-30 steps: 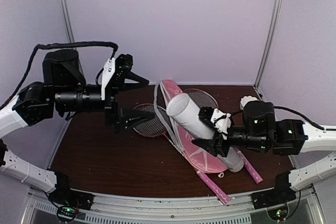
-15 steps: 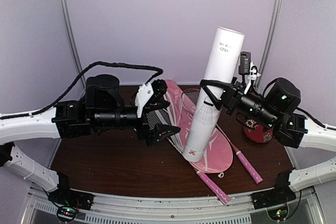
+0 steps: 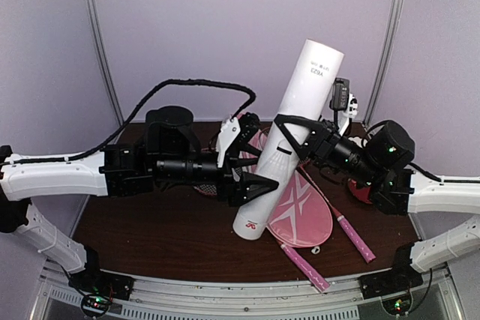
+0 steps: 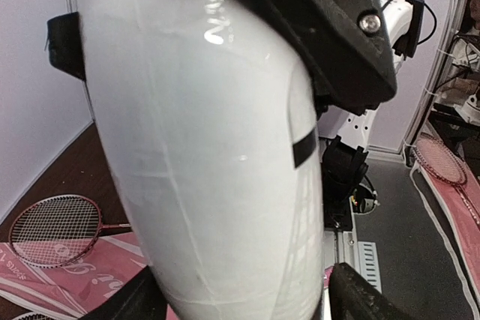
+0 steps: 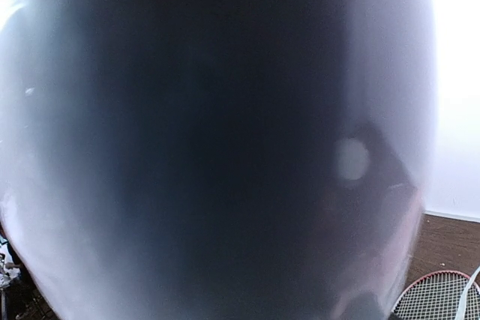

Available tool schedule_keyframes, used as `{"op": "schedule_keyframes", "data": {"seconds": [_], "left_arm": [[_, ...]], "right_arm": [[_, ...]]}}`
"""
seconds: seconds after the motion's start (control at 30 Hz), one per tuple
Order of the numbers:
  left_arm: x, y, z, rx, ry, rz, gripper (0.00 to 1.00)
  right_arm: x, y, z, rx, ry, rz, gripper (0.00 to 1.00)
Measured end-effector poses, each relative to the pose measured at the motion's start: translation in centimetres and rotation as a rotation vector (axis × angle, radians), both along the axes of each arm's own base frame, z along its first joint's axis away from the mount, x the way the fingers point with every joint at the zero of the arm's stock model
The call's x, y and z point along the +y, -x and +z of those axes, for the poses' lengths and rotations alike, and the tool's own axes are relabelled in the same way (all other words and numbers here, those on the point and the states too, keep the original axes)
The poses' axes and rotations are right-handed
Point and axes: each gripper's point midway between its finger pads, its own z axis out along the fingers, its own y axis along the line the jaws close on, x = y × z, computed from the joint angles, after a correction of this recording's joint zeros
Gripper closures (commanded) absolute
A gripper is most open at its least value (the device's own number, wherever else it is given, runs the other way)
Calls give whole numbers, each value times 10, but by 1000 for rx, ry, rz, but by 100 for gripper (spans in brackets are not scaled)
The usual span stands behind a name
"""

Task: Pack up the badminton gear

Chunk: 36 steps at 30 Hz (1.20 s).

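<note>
The long white tube stands tilted, its lower end near the pink cover and its top leaning back right. My right gripper is shut on its middle; the tube fills the right wrist view as a dark blur. My left gripper reaches in from the left, lower down. In the left wrist view the tube sits between its fingers, with a thin gap on the right side, so the left gripper is open around it. Two pink racquet handles stick out from the cover.
A red-framed racquet head lies on the brown table by the cover. Another racquet head shows at the lower right of the right wrist view. A red dish sits half hidden behind the right arm.
The right gripper raised the tube from lying across the cover to nearly upright, then swung its lower end left. The left arm moved right, and its fingers came round the tube and narrowed.
</note>
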Motion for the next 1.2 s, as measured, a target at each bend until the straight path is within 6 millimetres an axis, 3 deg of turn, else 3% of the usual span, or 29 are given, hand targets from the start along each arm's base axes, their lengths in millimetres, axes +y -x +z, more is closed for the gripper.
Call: {"op": "schedule_keyframes", "data": {"seconds": [0.33, 0.6, 0.83, 0.97, 1.2], "left_arm": [[-3, -3, 5, 45, 37, 8, 52], [-3, -3, 3, 73, 29, 14, 63], [16, -29, -17, 136, -3, 86, 71], [45, -54, -26, 197, 4, 158, 75], [146, -161, -46, 315, 2, 575, 80]], "right_arm": [[-3, 4, 6, -14, -58, 25, 53], [-5, 2, 5, -1, -73, 22, 3], [-10, -15, -13, 54, -50, -39, 0], [-14, -37, -40, 136, 10, -121, 0], [-35, -66, -66, 235, 26, -245, 0]]}}
